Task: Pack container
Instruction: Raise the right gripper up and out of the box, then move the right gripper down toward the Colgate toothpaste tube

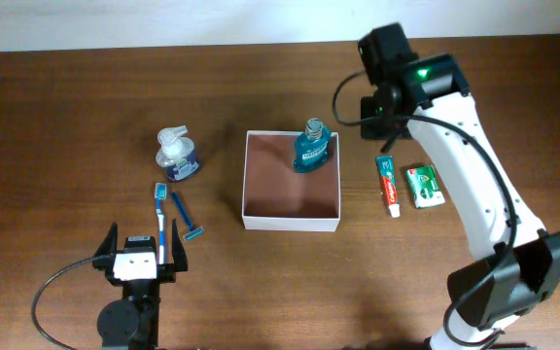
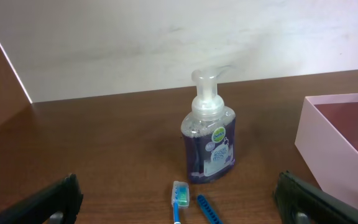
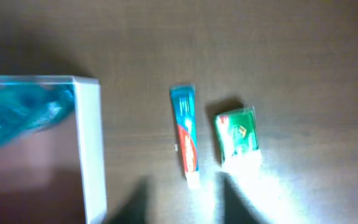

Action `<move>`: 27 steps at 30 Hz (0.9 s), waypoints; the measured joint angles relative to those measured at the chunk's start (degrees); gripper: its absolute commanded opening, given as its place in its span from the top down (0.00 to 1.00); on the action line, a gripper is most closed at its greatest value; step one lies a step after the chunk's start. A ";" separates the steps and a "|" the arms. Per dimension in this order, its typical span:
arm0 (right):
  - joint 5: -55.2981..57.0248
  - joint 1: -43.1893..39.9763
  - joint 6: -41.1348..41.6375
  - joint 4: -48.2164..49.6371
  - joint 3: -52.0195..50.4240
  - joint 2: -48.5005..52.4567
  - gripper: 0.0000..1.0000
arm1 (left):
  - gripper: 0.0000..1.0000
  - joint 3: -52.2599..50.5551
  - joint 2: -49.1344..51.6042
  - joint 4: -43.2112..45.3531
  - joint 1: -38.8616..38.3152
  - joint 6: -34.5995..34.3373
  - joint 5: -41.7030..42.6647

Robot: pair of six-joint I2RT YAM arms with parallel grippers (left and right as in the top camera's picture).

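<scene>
Left gripper (image 1: 145,243), jaws wide apart, sat near-left of the container (image 1: 292,223), mid-table, which held only a teal mouthwash bottle (image 1: 311,146). Soap pump (image 1: 176,156), toothbrush (image 1: 161,219) and razor (image 1: 187,220) on its left, toothpaste (image 1: 388,185) and green box (image 1: 424,186) on its right, lay unpacked. Right gripper (image 1: 381,105) hovered past its far-right corner, jaws impossible to make out.

Your dark wooden table (image 1: 66,87) carries the white container (image 1: 291,223) near its middle. On its left stands a pump bottle (image 1: 177,156), with a toothbrush (image 1: 161,219) and a blue razor (image 1: 187,222) lying nearer the arm bases. On its right you have a toothpaste tube (image 1: 388,185) beside what looks like a small green packet (image 1: 424,186).
</scene>
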 measured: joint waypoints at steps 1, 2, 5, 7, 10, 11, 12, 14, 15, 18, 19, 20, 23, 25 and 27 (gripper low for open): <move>-0.37 -0.13 0.04 0.09 -1.62 0.02 0.96 | 0.00 0.00 0.00 0.00 0.00 0.00 0.00; -0.81 -0.24 0.15 0.50 -3.61 0.09 0.96 | 0.01 0.00 0.00 0.00 0.00 0.00 0.00; -2.97 -0.37 0.20 2.80 -9.29 0.39 0.96 | 0.00 0.00 0.00 0.00 0.00 0.00 0.00; -4.83 -0.37 0.20 5.57 -13.11 0.61 0.96 | 0.00 0.00 0.00 0.00 0.00 0.00 0.00; -7.63 -0.37 0.37 9.81 -17.35 0.63 0.96 | 0.00 0.00 0.00 0.02 0.00 0.00 0.00; -8.83 -0.37 0.46 11.37 -18.53 0.63 0.96 | 0.00 0.00 0.00 0.02 0.00 0.00 0.00; -9.97 -0.37 0.50 12.61 -19.34 0.63 0.96 | 0.00 0.00 0.00 0.02 0.00 0.00 0.00; -11.87 -0.37 0.72 13.94 -20.15 0.63 0.96 | 0.00 0.00 0.00 0.02 0.00 0.00 0.00; -13.31 -0.37 0.85 14.60 -20.39 0.63 0.96 | 0.01 0.00 0.00 0.00 0.00 0.00 0.00; -15.23 -0.37 1.22 14.88 -20.39 0.63 0.96 | 0.00 0.00 0.00 0.00 0.00 0.00 0.00; -15.58 -0.37 1.33 14.86 -20.39 0.63 0.96 | 0.00 0.00 0.00 0.00 0.00 0.00 0.00; -15.93 -0.37 1.38 14.88 -20.39 0.63 0.96 | 0.00 0.00 0.00 0.00 0.00 0.00 0.00; -16.52 -0.37 1.49 14.88 -20.39 0.63 0.96 | 0.00 0.00 0.00 0.00 0.00 0.00 0.00; -16.90 -0.37 1.46 14.88 -20.39 0.63 0.96 | 0.01 0.00 0.00 0.00 0.00 0.00 0.00; -17.09 -0.37 1.49 14.86 -20.39 0.63 0.96 | 0.00 0.00 0.00 0.00 0.00 0.00 0.00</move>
